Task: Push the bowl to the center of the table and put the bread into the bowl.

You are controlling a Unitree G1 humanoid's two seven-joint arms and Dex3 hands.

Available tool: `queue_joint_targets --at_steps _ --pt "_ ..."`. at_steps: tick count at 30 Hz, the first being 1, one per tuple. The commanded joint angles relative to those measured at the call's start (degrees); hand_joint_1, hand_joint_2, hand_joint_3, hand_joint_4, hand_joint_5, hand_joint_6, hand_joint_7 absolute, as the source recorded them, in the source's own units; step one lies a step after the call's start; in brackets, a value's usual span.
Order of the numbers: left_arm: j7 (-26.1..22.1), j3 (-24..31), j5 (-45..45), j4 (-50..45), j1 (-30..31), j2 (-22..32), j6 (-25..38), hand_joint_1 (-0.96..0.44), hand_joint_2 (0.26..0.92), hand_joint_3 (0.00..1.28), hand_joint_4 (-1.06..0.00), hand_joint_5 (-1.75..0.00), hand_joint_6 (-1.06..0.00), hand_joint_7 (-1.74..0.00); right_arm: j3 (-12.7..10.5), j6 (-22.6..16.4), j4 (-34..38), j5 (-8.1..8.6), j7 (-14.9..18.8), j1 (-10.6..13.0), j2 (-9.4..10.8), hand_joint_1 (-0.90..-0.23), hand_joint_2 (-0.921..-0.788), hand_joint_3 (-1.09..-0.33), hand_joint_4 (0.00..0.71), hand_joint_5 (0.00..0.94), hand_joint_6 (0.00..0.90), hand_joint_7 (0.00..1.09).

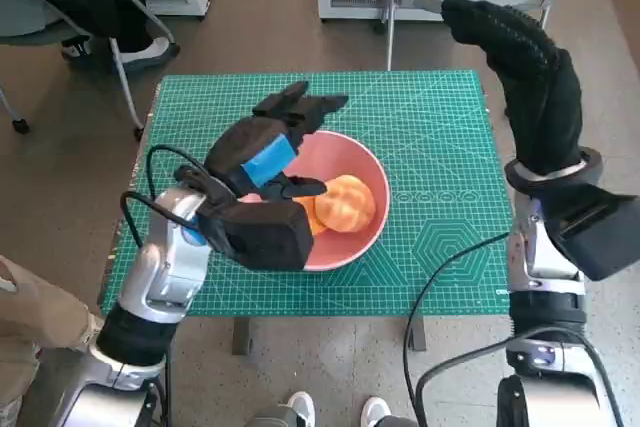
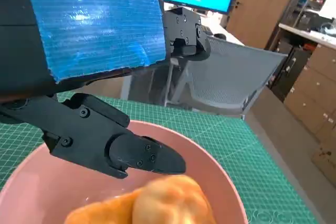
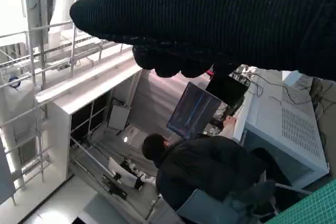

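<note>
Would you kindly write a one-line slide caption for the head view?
Bread lies in the pink bowl under the left robot hand; right robot hand raised.

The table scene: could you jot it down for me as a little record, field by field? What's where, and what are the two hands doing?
table: green cutting mat on top
bowl: pink bowl, near the mat's middle
bread: bread lying inside the bowl
left hand: left hand over the bowl, holding nothing
right hand: right hand raised beside the mat, holding nothing
task: looks complete
</note>
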Motion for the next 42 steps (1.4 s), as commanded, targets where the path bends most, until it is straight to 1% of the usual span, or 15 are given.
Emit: queue_joint_targets --at_steps 1,5,8,15,21,32,33,34,35,36,38,42 --pt "-0.32 0.63 -1.00 -1.13 1.01 0.57 -0.29 -0.72 0.921 0.20 0.00 0.00 0.00 -0.37 0.28 0.85 -0.17 -0.18 -0.12 1.13 -0.03 -0.630 -0.921 -0.776 0.203 0.002 -0.001 0.46" --pt "-0.29 1.48 -2.33 -1.34 1.30 0.85 -0.55 -0.73 0.921 0.21 0.00 0.00 0.00 -0.37 0.36 0.96 -0.15 -0.11 -0.04 1.07 0.03 -0.630 -0.921 -0.777 0.203 0.002 -0.001 0.46" --pt "-0.19 3.58 -4.95 -1.60 1.57 1.29 -1.94 -0.73 0.921 0.21 0.00 0.00 0.00 -0.38 0.46 1.20 -0.37 0.12 0.12 1.13 0.14 -0.630 -0.921 -0.777 0.204 0.002 -0.001 0.46" --pt "0.18 5.51 -7.88 -1.33 1.64 1.99 -4.30 -0.72 0.921 0.23 0.00 0.00 -0.01 -0.38 0.53 1.56 -0.79 0.19 0.05 1.23 0.22 -0.630 -0.921 -0.778 0.205 0.002 -0.001 0.46" --pt "0.25 10.00 -14.25 -1.61 2.15 2.11 -7.84 -0.74 0.921 0.33 0.00 0.00 -0.02 -0.38 0.52 1.84 -0.98 0.34 0.05 1.16 0.24 -0.633 -0.921 -0.775 0.206 0.002 -0.001 0.46" --pt "0.15 10.35 -15.10 -1.31 2.25 2.28 -8.78 -0.74 0.921 0.35 0.00 0.00 -0.04 -0.37 0.54 2.03 -1.25 0.34 0.02 1.25 0.26 -0.633 -0.921 -0.775 0.206 0.002 -0.001 0.46" --pt "0.92 14.05 -20.71 -0.43 2.46 0.57 -12.45 -0.74 0.921 0.35 0.00 0.00 -0.04 -0.37 0.55 2.65 -1.90 0.26 -0.30 0.85 0.21 -0.633 -0.921 -0.775 0.206 0.002 -0.001 0.46" --pt "1.78 17.32 -25.49 0.17 2.64 -1.04 -15.66 -0.74 0.921 0.41 -0.01 0.00 -0.06 -0.35 0.55 3.21 -2.48 0.16 -0.63 0.46 0.17 -0.639 -0.921 -0.771 0.206 0.002 -0.001 0.46" --pt "2.54 20.09 -29.85 0.41 2.73 -2.62 -18.18 -0.74 0.921 0.46 -0.03 0.00 -0.08 -0.31 0.55 3.68 -2.95 0.03 -0.98 0.05 0.18 -0.653 -0.921 -0.766 0.207 0.002 0.004 0.46" --pt "2.96 21.69 -32.50 0.58 2.76 -3.56 -19.74 -0.74 0.921 0.47 -0.04 0.00 -0.09 -0.29 0.54 3.98 -3.24 -0.06 -1.19 -0.19 0.19 -0.660 -0.921 -0.764 0.207 0.002 0.007 0.46" --pt "2.98 22.28 -33.89 0.85 2.72 -3.97 -20.71 -0.74 0.921 0.52 -0.05 0.00 -0.12 -0.26 0.55 4.21 -3.46 -0.14 -1.34 -0.28 0.21 -0.677 -0.921 -0.758 0.209 0.003 0.013 0.46" --pt "2.95 23.18 -36.83 0.69 2.61 -5.03 -21.80 -0.75 0.921 0.55 -0.06 0.00 -0.12 -0.23 0.60 4.69 -3.79 -0.27 -1.68 -0.48 0.26 -0.692 -0.921 -0.751 0.215 0.005 0.022 0.47"
